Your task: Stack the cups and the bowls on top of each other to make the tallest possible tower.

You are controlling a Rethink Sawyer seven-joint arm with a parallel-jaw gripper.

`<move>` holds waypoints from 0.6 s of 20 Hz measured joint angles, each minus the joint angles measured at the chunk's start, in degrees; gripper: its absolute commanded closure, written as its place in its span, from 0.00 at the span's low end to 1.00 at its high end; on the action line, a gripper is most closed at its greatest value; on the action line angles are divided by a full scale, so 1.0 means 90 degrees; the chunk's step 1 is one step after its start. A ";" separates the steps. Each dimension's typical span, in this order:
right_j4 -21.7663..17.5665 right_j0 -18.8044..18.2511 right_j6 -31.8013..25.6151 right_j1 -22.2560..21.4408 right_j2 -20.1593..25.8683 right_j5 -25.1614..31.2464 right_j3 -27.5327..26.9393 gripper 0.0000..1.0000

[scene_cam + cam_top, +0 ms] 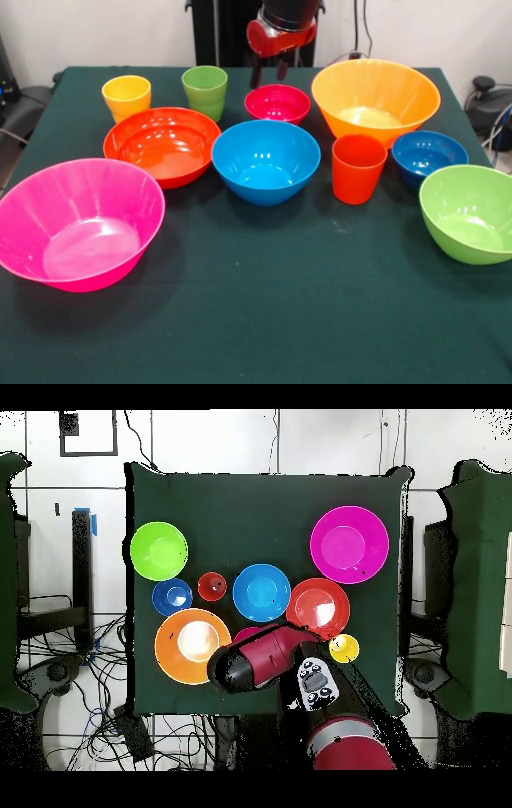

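All cups and bowls stand singly on the green cloth, and no tower shows. The pink bowl (78,220) (349,544) is empty. With it are the red-orange bowl (162,144), blue bowl (265,160), yellow-orange bowl (374,98), dark blue bowl (429,156), lime bowl (470,212) and small magenta bowl (278,102). The yellow cup (126,97), green cup (205,90) and orange-red cup (358,166) stand upright. My gripper (269,77) hangs open and empty just behind the magenta bowl. From overhead the arm (255,664) hides the gripper and green cup.
The table's front middle is bare green cloth (264,312). Cables and grey chair parts (488,104) lie past the table's sides. In the overhead view the arm lies across the table's bottom edge, between the yellow-orange bowl (190,646) and the yellow cup (343,648).
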 measured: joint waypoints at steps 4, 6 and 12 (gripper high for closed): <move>-0.0001 -0.0019 0.0000 0.0001 0.0107 0.0001 -0.0094 0.00; -0.0001 -0.0022 0.0000 0.0002 0.0147 0.0001 -0.0121 0.00; -0.0003 -0.0028 0.0000 0.0003 0.0279 0.0001 -0.0265 0.00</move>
